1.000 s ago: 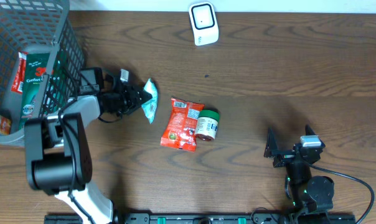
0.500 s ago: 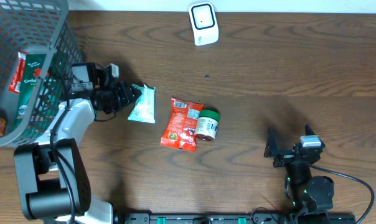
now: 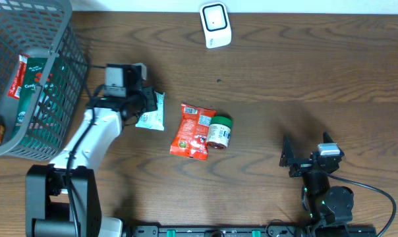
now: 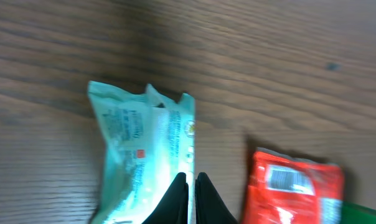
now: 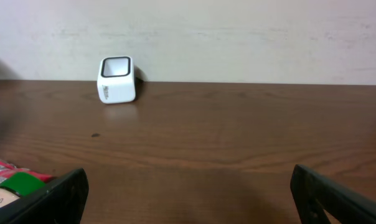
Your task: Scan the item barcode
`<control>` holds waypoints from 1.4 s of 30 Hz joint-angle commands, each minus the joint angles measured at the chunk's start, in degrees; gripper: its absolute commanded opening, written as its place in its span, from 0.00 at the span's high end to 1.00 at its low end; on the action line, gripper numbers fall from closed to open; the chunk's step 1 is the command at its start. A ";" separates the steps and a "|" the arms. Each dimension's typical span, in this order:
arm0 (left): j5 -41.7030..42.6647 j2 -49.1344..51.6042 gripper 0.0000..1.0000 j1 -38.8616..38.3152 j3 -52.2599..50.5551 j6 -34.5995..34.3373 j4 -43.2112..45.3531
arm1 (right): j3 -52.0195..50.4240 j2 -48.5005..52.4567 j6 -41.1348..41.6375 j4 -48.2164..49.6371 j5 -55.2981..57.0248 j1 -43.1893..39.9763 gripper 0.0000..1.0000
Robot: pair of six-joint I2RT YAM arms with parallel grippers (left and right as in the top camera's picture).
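Dark wood-grain table fills your overhead view, with a pale wall behind it in the right wrist view.

- At 12 o'clock, near the far edge, stands the white scanner. Your right wrist camera shows it at 11 o'clock, its window tilted upward.
- At 10 o'clock sits the grey basket, with printed packages inside.
- The pale teal packet lies flat on the wood at 9 o'clock from the table's middle, just outside the basket. A red packet lies near it at 4 o'clock, not touching it.
- A green-lidded jar lies on its side, touching the red packet at 3 o'clock.

Your left gripper is over the teal packet's 12 o'clock end. In the left wrist view its fingers are clenched, with only a thin slit between them, over the packet's printed face. You cannot tell whether any film is pinched there.

Your right gripper hovers at 4 o'clock above the table, well apart from every item. Its fingers are spread wide with nothing between them.
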 commanded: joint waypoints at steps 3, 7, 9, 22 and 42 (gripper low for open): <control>-16.35 -0.09 0.92 -3.21 -0.17 1.90 0.00 | -0.04 -0.31 -0.48 -0.22 0.13 -0.24 0.01; -16.35 1.16 0.92 -3.72 -0.24 1.88 0.00 | -0.04 -0.31 -0.48 -0.24 0.13 -0.24 0.01; -16.35 2.40 0.92 -3.72 -0.24 1.88 0.00 | -0.04 -0.31 -0.48 -0.22 0.13 -0.24 0.01; -16.37 8.15 0.87 -3.80 0.48 2.82 0.17 | -0.04 -0.31 -0.48 -0.22 0.13 -0.24 0.01; -24.06 1.62 0.83 -3.80 -0.13 3.43 0.00 | -0.04 -0.31 -0.48 -0.22 0.13 -0.24 0.01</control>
